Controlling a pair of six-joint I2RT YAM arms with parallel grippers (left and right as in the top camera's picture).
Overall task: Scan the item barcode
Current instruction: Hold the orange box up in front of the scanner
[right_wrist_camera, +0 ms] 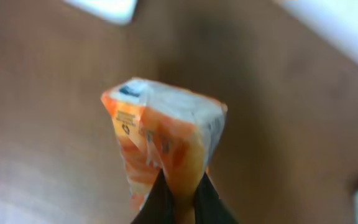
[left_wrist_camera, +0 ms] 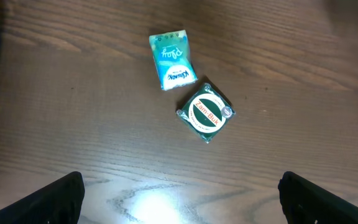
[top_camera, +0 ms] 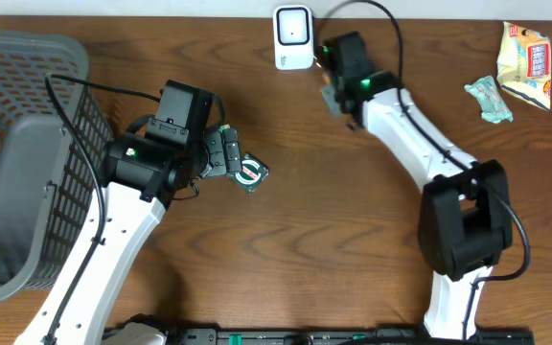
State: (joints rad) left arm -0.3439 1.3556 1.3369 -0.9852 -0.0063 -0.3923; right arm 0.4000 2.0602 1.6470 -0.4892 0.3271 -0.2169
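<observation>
The right tool (right_wrist_camera: 180, 196) pinches an orange packet (right_wrist_camera: 166, 137), its long axis pointing out from the tool. The scanner (top_camera: 293, 36) lies just ahead-left. The left tool (left_wrist_camera: 179, 199), spread, is farther off.

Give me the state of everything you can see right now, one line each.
left end effector: open, empty.
right end effector: shut on orange packet.
orange packet: held, pinched at one end.
green tin: flat, label up.
teal sachet: flat, face up.
basket: upright.

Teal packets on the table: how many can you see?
2. One packet lies beside the green tin under the open left gripper; the other packet beside the yellow snack bag at the table's far right corner. The basket may hide more.
</observation>
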